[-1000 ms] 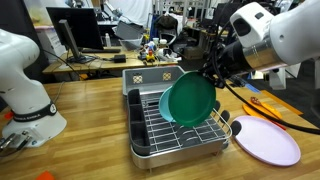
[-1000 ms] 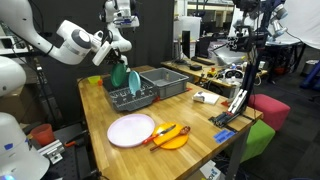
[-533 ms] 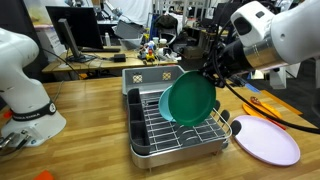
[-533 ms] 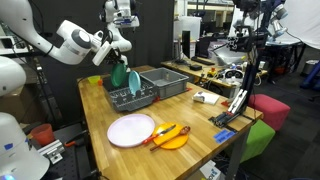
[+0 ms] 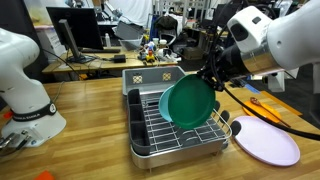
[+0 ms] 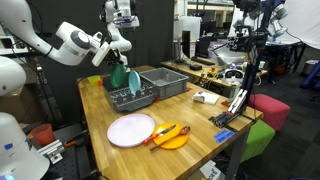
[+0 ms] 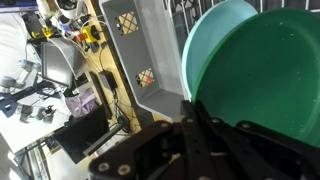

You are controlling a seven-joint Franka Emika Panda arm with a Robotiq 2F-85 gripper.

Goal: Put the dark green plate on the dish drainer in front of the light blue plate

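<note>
The dark green plate (image 5: 188, 100) is tilted over the dish drainer (image 5: 160, 140), just below the end effector (image 5: 212, 78), which pinches its upper rim. The light blue plate (image 7: 215, 30), just beyond, is mostly hidden behind it.

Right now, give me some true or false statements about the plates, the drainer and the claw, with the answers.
1. The claw is shut on the green plate. True.
2. The lavender plate stands in the drainer. False: it lies flat on the table beside the drainer.
3. In the wrist view, the green plate partly covers the blue plate. True.
4. The green plate lies flat on the table. False: it is held on edge over the drainer.
</note>
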